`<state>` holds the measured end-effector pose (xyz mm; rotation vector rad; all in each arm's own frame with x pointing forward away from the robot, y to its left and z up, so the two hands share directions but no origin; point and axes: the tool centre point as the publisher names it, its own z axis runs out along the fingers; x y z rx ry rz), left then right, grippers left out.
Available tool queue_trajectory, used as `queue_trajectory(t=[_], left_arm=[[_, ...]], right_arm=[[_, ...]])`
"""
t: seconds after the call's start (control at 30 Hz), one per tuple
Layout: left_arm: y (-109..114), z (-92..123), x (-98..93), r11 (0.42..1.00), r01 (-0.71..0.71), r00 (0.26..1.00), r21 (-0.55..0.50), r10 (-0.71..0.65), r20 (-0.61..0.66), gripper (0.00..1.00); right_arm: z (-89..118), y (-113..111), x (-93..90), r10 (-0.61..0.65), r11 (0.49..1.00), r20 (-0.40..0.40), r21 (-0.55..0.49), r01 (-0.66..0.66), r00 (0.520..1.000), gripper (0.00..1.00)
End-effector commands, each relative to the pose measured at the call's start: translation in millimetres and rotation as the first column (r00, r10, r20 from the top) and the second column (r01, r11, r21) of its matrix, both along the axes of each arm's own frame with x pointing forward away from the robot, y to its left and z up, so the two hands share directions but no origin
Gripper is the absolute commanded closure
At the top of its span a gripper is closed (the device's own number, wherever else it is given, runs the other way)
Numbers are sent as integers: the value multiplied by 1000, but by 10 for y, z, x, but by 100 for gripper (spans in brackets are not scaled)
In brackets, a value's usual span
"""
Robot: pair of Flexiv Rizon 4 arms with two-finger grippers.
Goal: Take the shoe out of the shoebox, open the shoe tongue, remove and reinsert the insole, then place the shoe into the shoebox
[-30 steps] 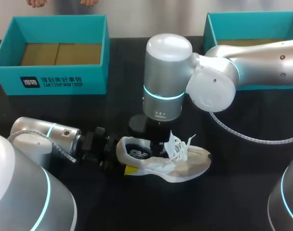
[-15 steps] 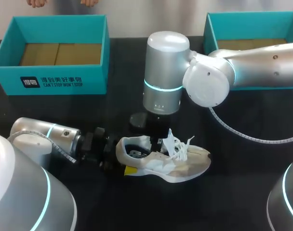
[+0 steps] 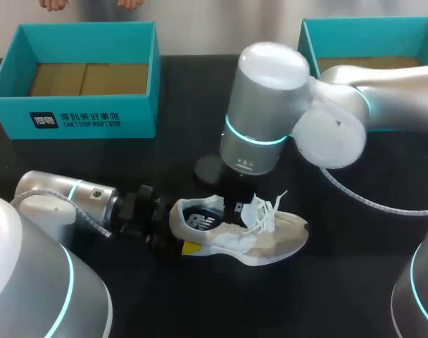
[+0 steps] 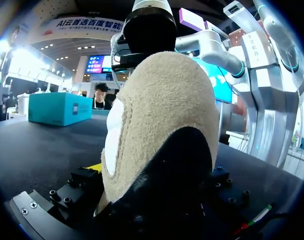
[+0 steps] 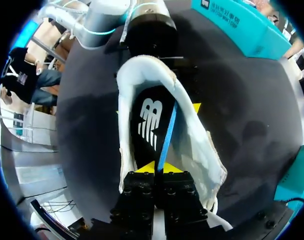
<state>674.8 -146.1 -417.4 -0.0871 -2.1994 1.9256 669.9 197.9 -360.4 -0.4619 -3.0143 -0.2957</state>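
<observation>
Two claws share one shoe (image 3: 274,239) lying on the table (image 3: 362,282), heel at 9 o'clock, toe at 3: left claw (image 3: 177,234) clamps the heel, right claw (image 5: 157,168), entering from 12, pinches the insole (image 5: 148,120) edge.

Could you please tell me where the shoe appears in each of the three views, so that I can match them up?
Head view: the shoe lies low in the middle, heel toward the left arm.
Left wrist view: the shoe stands heel-first between this view's own jaws.
Right wrist view: the shoe, its insole showing, lies just ahead of this view's own jaws.
Shared landmark: the black table beneath it.
</observation>
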Motion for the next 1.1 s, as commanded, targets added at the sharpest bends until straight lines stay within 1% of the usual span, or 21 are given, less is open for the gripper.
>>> queue_trajectory(t=[0.03, 0.13, 0.17, 0.23, 0.33, 0.53, 0.63, 0.73, 0.77, 0.87, 0.93, 1.1], left_arm=[[-3, -2, -2, 1000, -2, 1000, 1, 2, 0, 100], [-3, -2, -2, 1000, -2, 1000, 1, 2, 0, 100], [-3, -2, -2, 1000, -2, 1000, 1, 2, 0, 100], [-3, -2, -2, 1000, -2, 1000, 1, 2, 0, 100], [-3, -2, -2, 1000, -2, 1000, 1, 2, 0, 100], [-3, -2, -2, 1000, -2, 1000, 1, 2, 0, 100], [-3, -2, -2, 1000, -2, 1000, 1, 2, 0, 100], [-3, -2, -2, 1000, -2, 1000, 1, 2, 0, 100], [-3, -2, -2, 1000, -2, 1000, 1, 2, 0, 100], [-3, -2, -2, 1000, -2, 1000, 1, 2, 0, 100], [-3, -2, -2, 1000, -2, 1000, 1, 2, 0, 100], [-3, -2, -2, 1000, -2, 1000, 1, 2, 0, 100]], right_arm=[[82, -189, -18, -9, 993, 59, 118, 2, 998, 100], [102, -201, 24, 9, 988, 69, 154, -19, 998, 100], [113, -214, 32, 31, 982, 78, 184, -44, 997, 100], [134, -236, 42, 40, 978, 81, 200, -55, 996, 100], [154, -258, 58, 85, 966, 90, 235, -104, 992, 100], [164, -287, 84, 157, 939, 111, 291, -183, 981, 100], [188, -282, 98, 174, 934, 119, 295, -202, 977, 100], [228, -230, 116, 214, 919, 142, 305, -249, 966, 100], [237, -217, 127, 216, 923, 137, 295, -248, 967, 100], [276, -164, 163, 259, 907, 151, 302, -294, 954, 100], [318, -82, 182, 312, 889, 166, 297, -349, 935, 100], [407, 141, 217, 428, 859, 148, 242, -452, 892, 100]])
